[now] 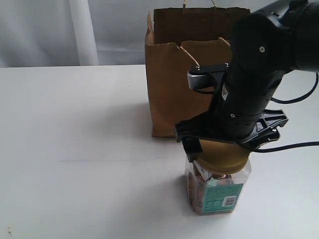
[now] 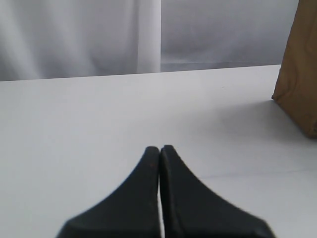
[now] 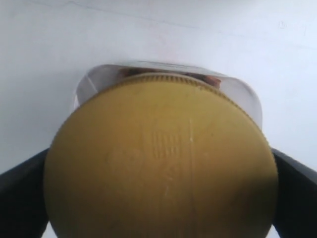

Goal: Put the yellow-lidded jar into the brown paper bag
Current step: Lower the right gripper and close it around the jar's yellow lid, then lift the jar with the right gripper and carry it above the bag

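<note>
The yellow-lidded jar (image 1: pixel 217 191) stands upright on the white table, in front of the brown paper bag (image 1: pixel 174 84), with its teal barcode label facing the exterior camera. My right gripper (image 1: pixel 219 149) comes down from above, one black finger on each side of the mustard lid (image 3: pixel 158 163). The lid fills nearly the whole gap between the fingers (image 3: pixel 22 188), and they are closing on its rim. The bag stands open behind the jar, its top edge torn. In the left wrist view my left gripper (image 2: pixel 159 148) is shut on nothing, low over the table, with a corner of the bag (image 2: pixel 299 74) far off to one side.
The white table (image 1: pixel 75 139) spreads wide to the left of the bag and jar. A pale curtain (image 1: pixel 60 30) hangs behind the table's back edge. A black cable (image 1: pixel 294 147) trails from the right arm.
</note>
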